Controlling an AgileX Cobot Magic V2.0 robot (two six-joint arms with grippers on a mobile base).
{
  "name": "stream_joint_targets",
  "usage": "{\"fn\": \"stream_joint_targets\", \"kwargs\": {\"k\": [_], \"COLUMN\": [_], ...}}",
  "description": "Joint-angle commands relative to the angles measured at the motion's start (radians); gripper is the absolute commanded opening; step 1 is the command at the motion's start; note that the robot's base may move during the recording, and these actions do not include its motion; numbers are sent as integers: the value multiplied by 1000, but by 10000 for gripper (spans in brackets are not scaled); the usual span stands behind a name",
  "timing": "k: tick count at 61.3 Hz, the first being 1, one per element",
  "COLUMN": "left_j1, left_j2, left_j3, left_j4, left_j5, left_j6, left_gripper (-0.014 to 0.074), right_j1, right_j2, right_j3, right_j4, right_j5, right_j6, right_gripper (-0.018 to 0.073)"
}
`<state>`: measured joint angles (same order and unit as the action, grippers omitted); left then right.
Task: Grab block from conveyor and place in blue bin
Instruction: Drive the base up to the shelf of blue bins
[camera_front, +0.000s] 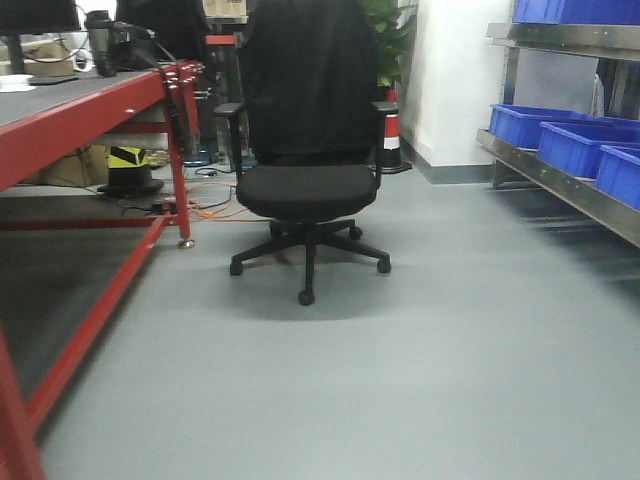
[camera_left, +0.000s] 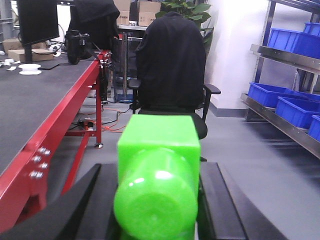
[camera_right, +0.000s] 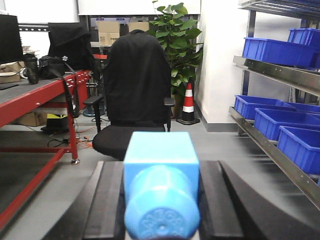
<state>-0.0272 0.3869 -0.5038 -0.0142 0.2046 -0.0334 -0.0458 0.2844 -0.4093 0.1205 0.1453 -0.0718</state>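
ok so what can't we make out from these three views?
- Front view: no arm or block in frame; conveyor cut by the left edge.
- Front view, blue bins: insides hidden by their own walls; right edge crops the row.
- Left wrist view: green block hides the floor ahead; bottom edge cuts it.
- Right wrist view: blue block hides the floor likewise.
- Left wrist view: small white items on the conveyor, too small to identify.

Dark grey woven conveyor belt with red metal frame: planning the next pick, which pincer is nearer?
Left. The left pincer, holding a green plastic block, sits beside the red frame of the conveyor; the right pincer, holding a blue plastic block, is farther out.
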Motion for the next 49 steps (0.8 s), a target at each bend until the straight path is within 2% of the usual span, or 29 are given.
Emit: {"fn": "stream_joint_targets", "kwargs": {"k": [1, 49], "left_j1": [-5, -5], "left_j2": [-3, -3], "left_j3": [-1, -1], "left_j4": [0, 0], "left_j5": [-12, -12], "left_j6": [0, 0], "left_gripper": [-111, -111], "right_j1": [1, 1], "right_j2": [-1, -1], "right_j3": [2, 2], "right_j4": [-1, -1], "right_j5": [-18, -18], "right_j6": [-3, -3], "right_gripper": [-162, -162]}}
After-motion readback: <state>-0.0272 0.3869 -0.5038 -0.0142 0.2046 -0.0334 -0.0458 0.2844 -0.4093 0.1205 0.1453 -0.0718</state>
